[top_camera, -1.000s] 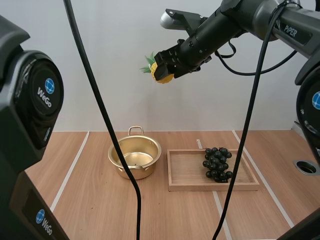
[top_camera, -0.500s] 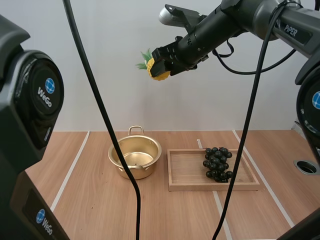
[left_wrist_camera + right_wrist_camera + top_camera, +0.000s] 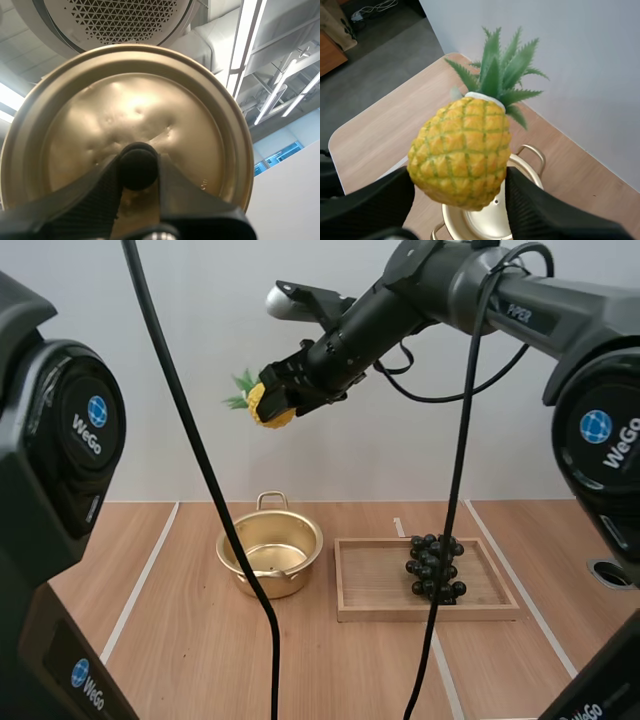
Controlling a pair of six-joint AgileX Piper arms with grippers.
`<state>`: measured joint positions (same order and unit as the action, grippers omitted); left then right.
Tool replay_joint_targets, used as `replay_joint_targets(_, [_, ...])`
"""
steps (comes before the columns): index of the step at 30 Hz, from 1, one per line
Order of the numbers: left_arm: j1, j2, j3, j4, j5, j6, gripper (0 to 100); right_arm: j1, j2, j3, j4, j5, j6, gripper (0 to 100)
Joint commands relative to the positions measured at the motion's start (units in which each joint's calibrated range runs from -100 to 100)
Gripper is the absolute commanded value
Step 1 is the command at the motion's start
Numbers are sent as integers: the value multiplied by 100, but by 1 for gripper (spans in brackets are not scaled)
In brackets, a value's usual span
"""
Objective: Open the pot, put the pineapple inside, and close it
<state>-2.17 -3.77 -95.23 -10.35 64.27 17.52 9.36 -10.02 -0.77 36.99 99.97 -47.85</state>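
Holding the pineapple (image 3: pixel 268 408) aloft in the upper middle of the high view, our right gripper (image 3: pixel 274 399) pinches the fruit's yellow, diamond-scored body between its two black fingers, with the spiky green crown pointing toward the frame's left. In the right wrist view the ribbed finger faces press both flanks of the plump oval fruit, and a gold rim shows beneath it. The pot (image 3: pixel 256 585) stands open at lower centre-left on the pale wooden table (image 3: pixel 180 640), well below the pineapple; it is a round, shiny gold-coloured metal vessel with looped handles. Just right of it lies a shallow rectangular wooden tray (image 3: pixel 425 613), with a bunch of small, dark, round grapes (image 3: pixel 433 568) on its right half. Our left gripper (image 3: pixel 138 172) clamps the small black knob (image 3: pixel 137 160) of the lid (image 3: pixel 150 110), a dimpled, gold-coloured disc with a raised rim.
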Motion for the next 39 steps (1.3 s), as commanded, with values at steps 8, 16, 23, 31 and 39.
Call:
replay_joint_targets(8, [-6,-200,-28,160,-4,9,0,93,355,34,-818,3,81,27])
replay_joint_targets(16, [-6,-200,-28,160,-4,9,0,93,620,49,-1117,3,84,27])
replay_joint_targets(23, [-6,-200,-28,160,-4,9,0,93,867,364,-1139,3,-59,27])
replay_joint_targets(31, [-6,-200,-28,160,-4,9,0,93,1299,828,-1117,3,-259,27])
replay_joint_targets(39, [-6,-200,-28,160,-4,9,0,115,1574,839,-757,3,-508,27])
